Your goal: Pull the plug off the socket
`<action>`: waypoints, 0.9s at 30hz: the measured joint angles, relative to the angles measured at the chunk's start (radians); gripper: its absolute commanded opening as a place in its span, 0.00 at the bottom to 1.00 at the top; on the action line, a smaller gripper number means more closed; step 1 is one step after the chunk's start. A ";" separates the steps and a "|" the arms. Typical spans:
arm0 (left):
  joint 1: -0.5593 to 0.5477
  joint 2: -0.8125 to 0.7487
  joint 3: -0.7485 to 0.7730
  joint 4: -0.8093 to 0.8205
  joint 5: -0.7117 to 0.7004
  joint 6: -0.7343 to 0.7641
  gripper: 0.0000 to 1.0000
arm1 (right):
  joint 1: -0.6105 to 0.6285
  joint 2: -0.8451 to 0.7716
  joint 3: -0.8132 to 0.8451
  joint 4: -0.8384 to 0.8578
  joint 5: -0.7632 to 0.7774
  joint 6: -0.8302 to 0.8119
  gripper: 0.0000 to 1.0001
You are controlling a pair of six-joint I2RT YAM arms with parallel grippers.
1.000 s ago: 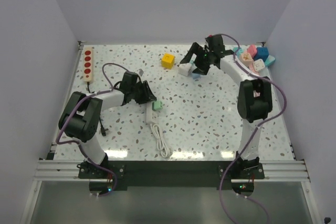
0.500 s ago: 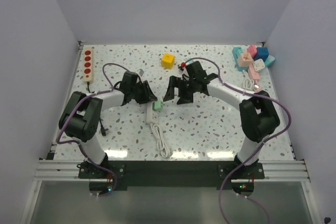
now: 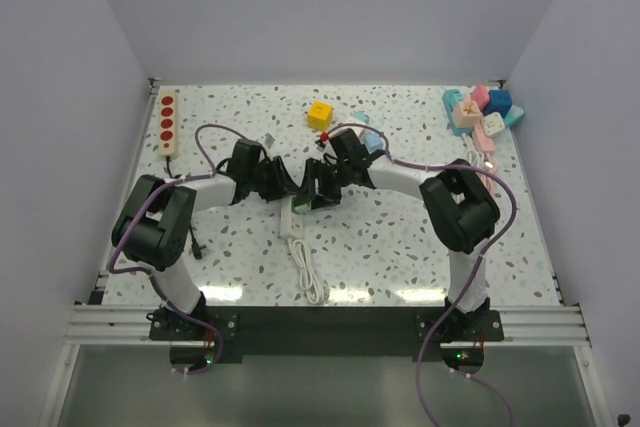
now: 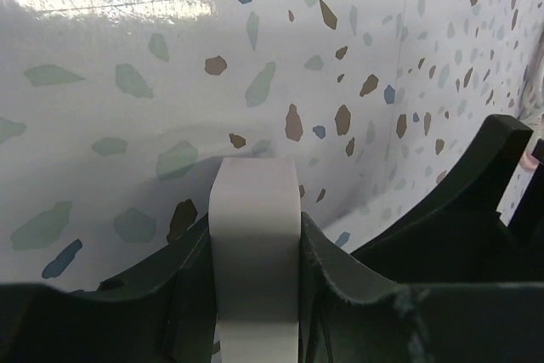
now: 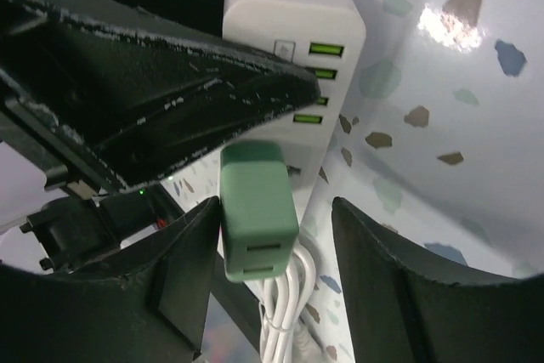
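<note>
Clamping one white socket (image 4: 255, 197), left tool (image 4: 255, 248); right tool (image 5: 276, 214) spread around one green plug (image 5: 253, 186).

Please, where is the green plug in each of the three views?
Top external: plug near the picture's centre, slightly left.
Left wrist: not in view.
Right wrist: plug at lower centre, seated in the strip.
Landmark: white strip, also in left wrist and right wrist.

No legible text or markings
</note>
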State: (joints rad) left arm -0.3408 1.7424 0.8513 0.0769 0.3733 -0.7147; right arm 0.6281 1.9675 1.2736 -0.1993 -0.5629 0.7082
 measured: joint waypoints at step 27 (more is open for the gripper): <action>-0.011 -0.011 -0.040 0.032 0.030 -0.035 0.00 | -0.166 -0.329 -0.101 -0.156 -0.051 -0.132 0.00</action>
State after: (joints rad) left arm -0.3519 1.7317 0.8116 0.1085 0.4030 -0.7502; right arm 0.4622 1.6386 1.1725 -0.3553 -0.6144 0.5762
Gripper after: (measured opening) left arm 0.405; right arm 0.331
